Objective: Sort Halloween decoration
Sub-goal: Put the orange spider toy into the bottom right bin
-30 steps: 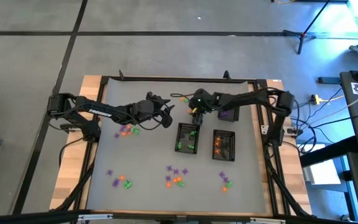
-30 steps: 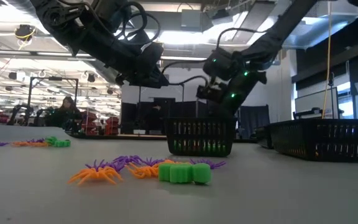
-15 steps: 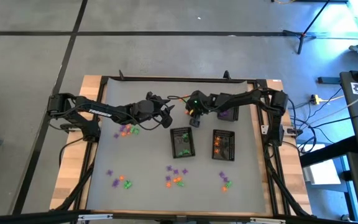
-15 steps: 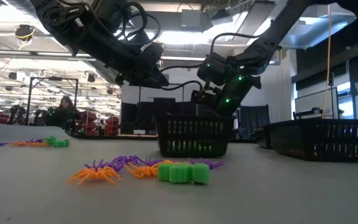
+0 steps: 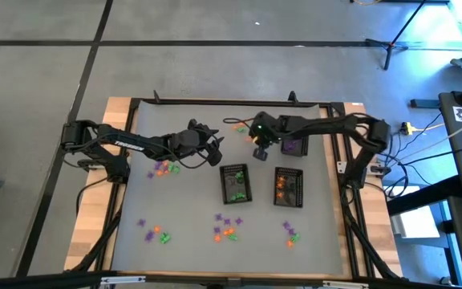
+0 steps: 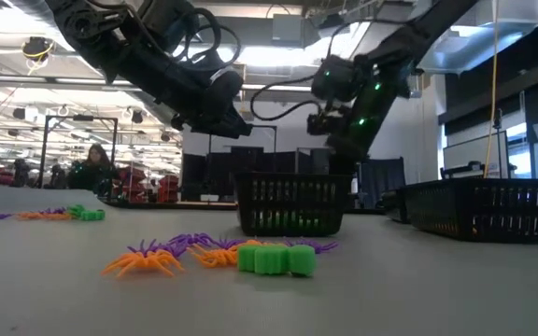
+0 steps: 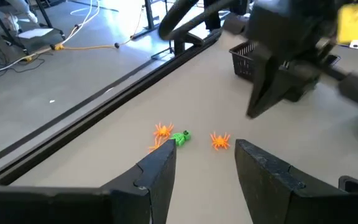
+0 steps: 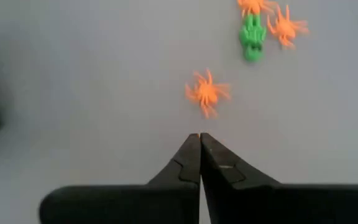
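Note:
The Halloween decoration lies in small orange, green and purple heaps (image 5: pixel 165 168) (image 5: pixel 227 229) on the grey table. A few pieces lie near the far edge: an orange spider (image 8: pixel 207 92), a green piece (image 8: pixel 252 34) and two more orange spiders (image 7: pixel 162 130). My right gripper (image 8: pixel 199 135) (image 5: pixel 255 147) is shut with nothing in it and hangs above the table, just short of the first spider. My left gripper (image 7: pixel 204 152) (image 5: pixel 217 154) hovers open and empty to the left of the baskets, facing those pieces.
Three black mesh baskets stand on the table's right half: one with green pieces (image 5: pixel 235 183), one with orange (image 5: pixel 289 186), one with purple (image 5: pixel 295 146) partly under my right arm. More heaps (image 5: pixel 152 234) (image 5: pixel 289 233) lie near the front edge. A black frame rims the table.
My right gripper has shut and risen from the far end of the green basket, moving a little to the right. The green basket has slid slightly toward the table's left and near edge. My left arm has kept still.

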Motion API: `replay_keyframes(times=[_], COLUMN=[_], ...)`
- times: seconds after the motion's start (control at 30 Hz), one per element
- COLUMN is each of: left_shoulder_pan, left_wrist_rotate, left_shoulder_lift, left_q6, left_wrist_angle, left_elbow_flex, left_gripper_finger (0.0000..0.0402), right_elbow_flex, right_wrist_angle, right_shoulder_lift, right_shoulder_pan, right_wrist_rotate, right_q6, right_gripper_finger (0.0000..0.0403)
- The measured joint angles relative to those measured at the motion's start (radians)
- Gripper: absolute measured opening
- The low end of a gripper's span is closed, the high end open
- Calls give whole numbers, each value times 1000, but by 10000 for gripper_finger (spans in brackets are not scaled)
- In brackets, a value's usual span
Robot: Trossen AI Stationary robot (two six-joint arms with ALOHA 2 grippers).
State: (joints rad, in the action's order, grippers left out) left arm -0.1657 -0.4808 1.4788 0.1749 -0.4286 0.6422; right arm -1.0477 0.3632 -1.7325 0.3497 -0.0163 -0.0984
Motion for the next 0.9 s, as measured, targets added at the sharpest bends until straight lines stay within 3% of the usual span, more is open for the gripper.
replay_keyframes(times=[0.17, 0.33, 0.43, 0.9], left_shoulder_pan=[1, 1, 1, 0], left_wrist_rotate=[0, 0, 1, 3], left_shoulder_lift=[0, 0, 0, 0], left_q6=[2, 2, 6, -1], left_wrist_angle=[0, -6, -9, -29], left_elbow_flex=[0, 0, 0, 0], left_gripper_finger=[157, 157, 157, 157], right_elbow_flex=[33, 106, 152, 154], right_wrist_angle=[50, -97, -233, -450], right_shoulder_lift=[93, 111, 84, -133], right_shoulder_pan=[-53, -75, -60, 104], right_wrist_rotate=[-29, -34, -33, 147], right_q6=[13, 12, 9, 6], right_gripper_finger=[2, 12, 19, 107])
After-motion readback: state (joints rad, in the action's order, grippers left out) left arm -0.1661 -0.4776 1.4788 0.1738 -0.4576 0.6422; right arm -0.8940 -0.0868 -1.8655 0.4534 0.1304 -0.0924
